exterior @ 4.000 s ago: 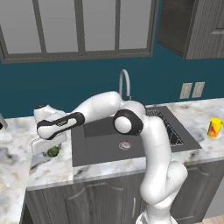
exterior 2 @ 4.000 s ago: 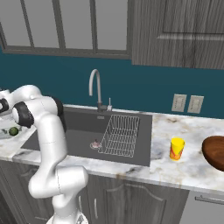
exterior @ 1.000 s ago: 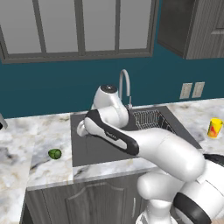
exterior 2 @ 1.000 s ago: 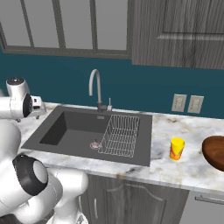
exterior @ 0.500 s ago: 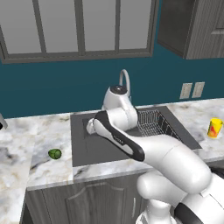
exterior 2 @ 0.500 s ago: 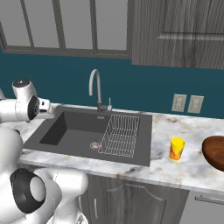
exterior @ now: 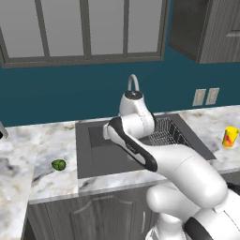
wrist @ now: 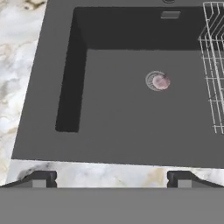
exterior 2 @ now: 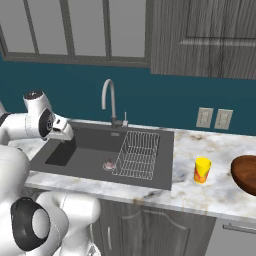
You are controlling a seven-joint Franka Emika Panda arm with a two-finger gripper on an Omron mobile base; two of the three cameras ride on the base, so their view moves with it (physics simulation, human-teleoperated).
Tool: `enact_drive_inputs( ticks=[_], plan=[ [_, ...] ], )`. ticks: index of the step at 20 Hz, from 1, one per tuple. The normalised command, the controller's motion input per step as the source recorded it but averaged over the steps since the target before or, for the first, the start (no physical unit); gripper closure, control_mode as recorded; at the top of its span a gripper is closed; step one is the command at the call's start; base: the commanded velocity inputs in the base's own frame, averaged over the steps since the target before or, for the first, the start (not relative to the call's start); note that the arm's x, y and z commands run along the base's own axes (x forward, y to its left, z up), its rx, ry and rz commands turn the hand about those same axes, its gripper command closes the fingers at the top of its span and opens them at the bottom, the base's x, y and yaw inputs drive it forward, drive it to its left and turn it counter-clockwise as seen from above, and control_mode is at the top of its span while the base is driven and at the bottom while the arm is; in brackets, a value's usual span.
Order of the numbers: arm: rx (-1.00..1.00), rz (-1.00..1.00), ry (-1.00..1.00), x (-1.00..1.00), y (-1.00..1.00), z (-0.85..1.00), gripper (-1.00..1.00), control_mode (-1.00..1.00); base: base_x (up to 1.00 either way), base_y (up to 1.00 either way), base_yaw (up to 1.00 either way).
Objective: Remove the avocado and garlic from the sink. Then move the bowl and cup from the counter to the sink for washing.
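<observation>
Marble worktop (exterior: 47,140) runs under a teal wall, and at the far left of the left base frame the avocado (exterior: 58,164) already sits out on the stone, well apart from the sink (exterior: 89,164). Moving right, the dark basin takes the middle of the frame, with the white arm folded over it and the faucet behind. In the right base frame the hand sits at the left, above the basin's left part, pointing down into it. Through the hand camera the gripper (wrist: 111,178) shows its two dark tips at the bottom corners, jaws spread wide with nothing between them. What matters next, I'd say, is the garlic (wrist: 161,82): it lies on the round drain (wrist: 154,80) at the basin floor, above and a little right of centre in the hand frame, so ahead of the jaws and slightly off to one side, and lower than they are. It looks roundish, so no long axis to line up with. Nothing else shows in the basin apart from the wire rack (exterior 2: 136,154), which holds nothing that I can see. Further right in the right base frame the yellow cup (exterior 2: 201,170) stands on the worktop, and the brown bowl (exterior 2: 246,173) sits at the right edge, both untouched by the look of it.
</observation>
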Motion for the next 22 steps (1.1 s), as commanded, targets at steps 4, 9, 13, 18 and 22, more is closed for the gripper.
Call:
enact_drive_inputs(
  ticks=[4, 9, 13, 18, 22],
  plan=[
    [0.0, -0.2, 0.03, 0.13, -0.31, -0.06, -1.0, -1.0, 0.0, 0.0, 0.0],
    [-0.05, -0.15, 0.01, 0.19, -0.2, -0.11, -1.0, -1.0, 0.0, 0.0, 0.0],
    [-0.09, -0.11, 0.0, 0.19, -0.15, -0.19, -1.0, -1.0, 0.0, 0.0, 0.0],
    [-0.06, -0.09, 0.04, 0.19, -0.24, -0.17, -1.0, -1.0, 0.0, 0.0, 0.0],
    [0.0, -0.02, 0.01, 0.05, -0.15, -0.16, -1.0, -1.0, 0.0, 0.0, 0.0]
  ],
)
